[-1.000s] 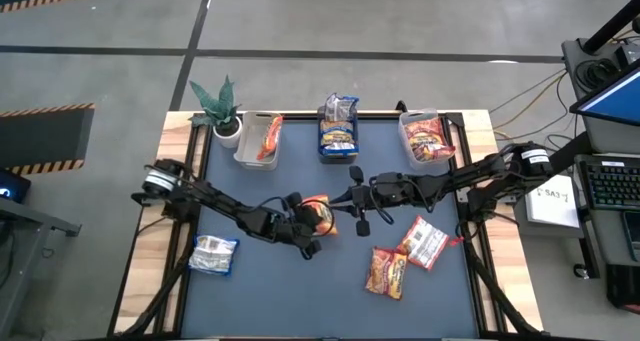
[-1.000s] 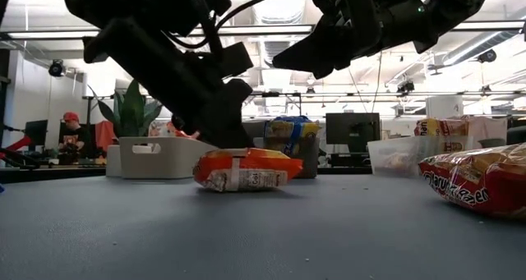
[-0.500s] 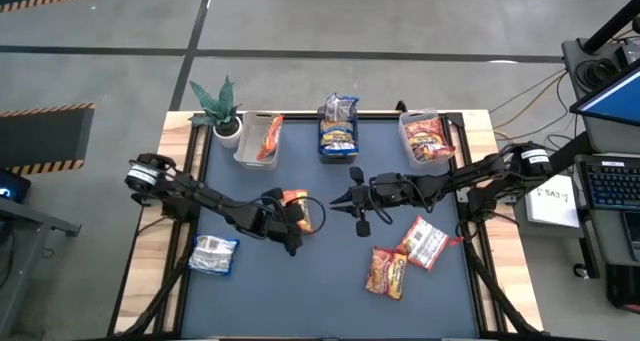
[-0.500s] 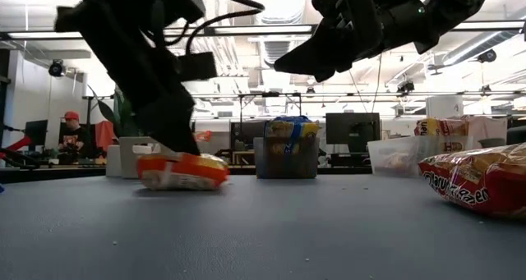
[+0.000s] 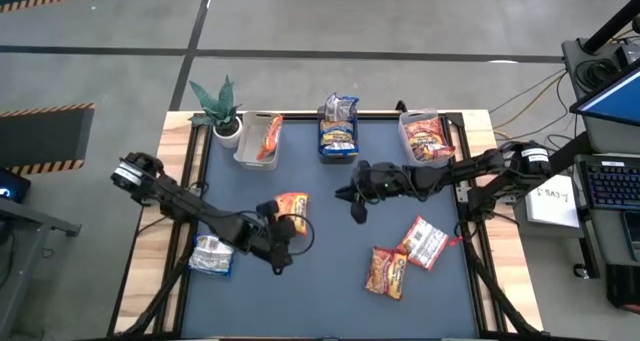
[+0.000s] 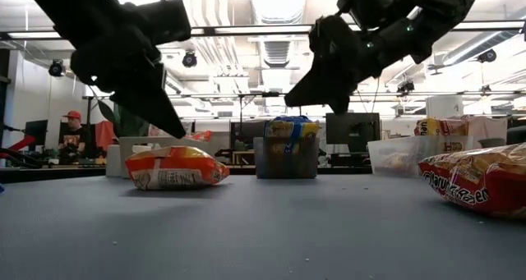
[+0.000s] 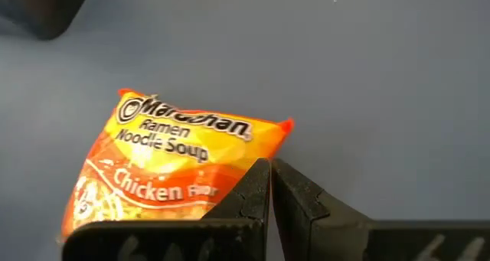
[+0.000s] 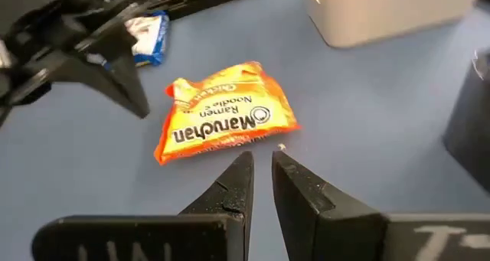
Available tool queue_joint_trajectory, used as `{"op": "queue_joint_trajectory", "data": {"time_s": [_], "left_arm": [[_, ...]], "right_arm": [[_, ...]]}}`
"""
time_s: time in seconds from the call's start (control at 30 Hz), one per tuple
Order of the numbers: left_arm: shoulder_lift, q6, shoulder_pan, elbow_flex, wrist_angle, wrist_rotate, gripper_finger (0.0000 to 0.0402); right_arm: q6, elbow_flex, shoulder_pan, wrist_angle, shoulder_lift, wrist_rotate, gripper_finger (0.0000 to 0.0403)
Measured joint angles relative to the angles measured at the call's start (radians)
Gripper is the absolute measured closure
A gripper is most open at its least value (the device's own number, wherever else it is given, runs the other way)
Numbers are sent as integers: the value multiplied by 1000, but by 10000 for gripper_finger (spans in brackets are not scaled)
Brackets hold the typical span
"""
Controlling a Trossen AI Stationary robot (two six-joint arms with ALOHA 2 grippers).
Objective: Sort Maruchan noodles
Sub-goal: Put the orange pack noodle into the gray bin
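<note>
An orange-yellow Maruchan packet (image 5: 292, 206) lies flat on the blue mat, left of its middle. It also shows in the left wrist view (image 7: 176, 169) and the right wrist view (image 8: 226, 119). My left gripper (image 5: 288, 233) is shut and hangs just above the packet's near side (image 6: 177, 128) without touching it. My right gripper (image 5: 352, 203) hangs over the middle of the mat, right of the packet. It is empty, with only a narrow gap between its fingers (image 8: 260, 160). Two red packets (image 5: 388, 271) (image 5: 425, 243) and a silvery white packet (image 5: 212, 254) lie on the mat.
Three bins stand along the far edge. A white one (image 5: 247, 141) holds an orange packet, a dark grey one (image 5: 338, 149) holds blue-yellow packets, and another (image 5: 408, 141) holds red packets. A potted plant (image 5: 220, 106) stands at the far left corner. A person sits in the room behind (image 6: 72, 136).
My left gripper has moved the orange packet along the mat toward the table's left. It has then come off the packet and drawn up and back toward the near left. The packet now lies free. My right gripper has tipped down and shifted a little toward the far edge.
</note>
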Motion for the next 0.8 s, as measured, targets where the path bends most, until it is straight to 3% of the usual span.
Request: {"op": "queue_joint_trajectory", "data": {"time_s": [0.33, 0.63, 0.8], "left_arm": [[-18, -32, -11, -4, -147, -35, 402], [-115, -46, -11, -64, -208, -86, 402], [-231, -145, -8, -156, -122, -102, 402]], "right_arm": [[290, 0, -4, 4, 0, -29, 355], [326, 0, -4, 59, 1, -49, 271], [312, 0, -3, 149, 40, -48, 238]]}}
